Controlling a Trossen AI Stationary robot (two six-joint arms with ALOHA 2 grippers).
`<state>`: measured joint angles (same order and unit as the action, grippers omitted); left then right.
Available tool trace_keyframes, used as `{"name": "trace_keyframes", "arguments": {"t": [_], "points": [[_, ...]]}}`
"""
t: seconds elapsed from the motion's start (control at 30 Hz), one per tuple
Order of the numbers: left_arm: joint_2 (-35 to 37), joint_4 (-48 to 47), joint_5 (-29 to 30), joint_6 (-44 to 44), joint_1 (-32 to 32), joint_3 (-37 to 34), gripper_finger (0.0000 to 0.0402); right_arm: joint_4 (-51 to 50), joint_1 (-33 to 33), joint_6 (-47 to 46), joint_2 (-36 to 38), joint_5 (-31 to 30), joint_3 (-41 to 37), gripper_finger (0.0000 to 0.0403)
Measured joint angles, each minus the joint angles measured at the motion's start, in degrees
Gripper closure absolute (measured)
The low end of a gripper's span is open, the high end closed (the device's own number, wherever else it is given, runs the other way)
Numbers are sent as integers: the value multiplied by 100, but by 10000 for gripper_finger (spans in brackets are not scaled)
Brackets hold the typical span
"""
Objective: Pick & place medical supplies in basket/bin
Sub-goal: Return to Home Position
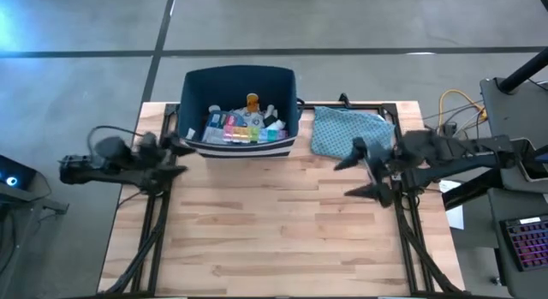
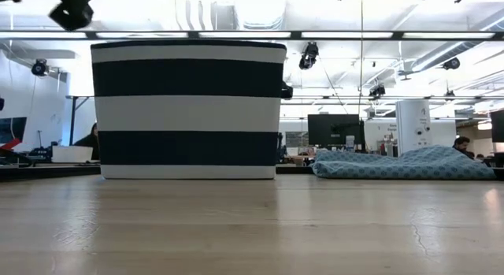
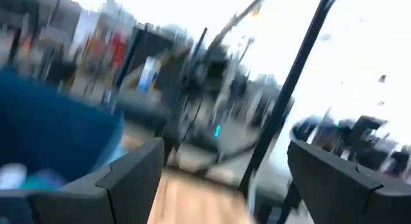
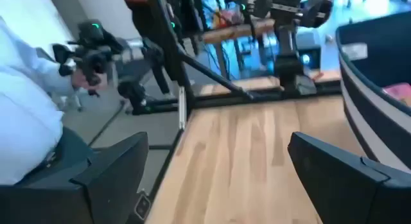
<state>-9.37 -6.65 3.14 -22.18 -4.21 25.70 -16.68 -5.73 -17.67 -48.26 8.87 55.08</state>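
Two grippers, both empty. We see the left gripper (image 1: 175,158) spread wide just beside the dark navy soft-sided rectangular bin (image 1: 240,74). The right gripper (image 1: 353,177) is likewise spread, near the teal patterned cloth pouch (image 1: 342,132). The medical supplies (image 1: 241,128) lie inside the bin, an orange pill bottle (image 1: 252,102) among them. We judge the arms sit clear because every supply we can see is binned.
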Motion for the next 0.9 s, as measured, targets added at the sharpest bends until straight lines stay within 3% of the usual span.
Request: {"name": "trace_keyframes", "arguments": {"t": [0.13,0.33,0.6,0.9], "points": [[551,-102,-70,0,-2,-346,93,623,65,9,396,-445,-759,39],[893,255,-20,-121,2,-1065,93,2029,44,141,916,-366,-2014,39],[899,1648,-9,-219,0,-2212,93,4479,49,-170,1182,-469,-3620,39],[835,1206,39,-43,9,-2493,93,5696,31,-205,1329,-462,-4662,39]]}}
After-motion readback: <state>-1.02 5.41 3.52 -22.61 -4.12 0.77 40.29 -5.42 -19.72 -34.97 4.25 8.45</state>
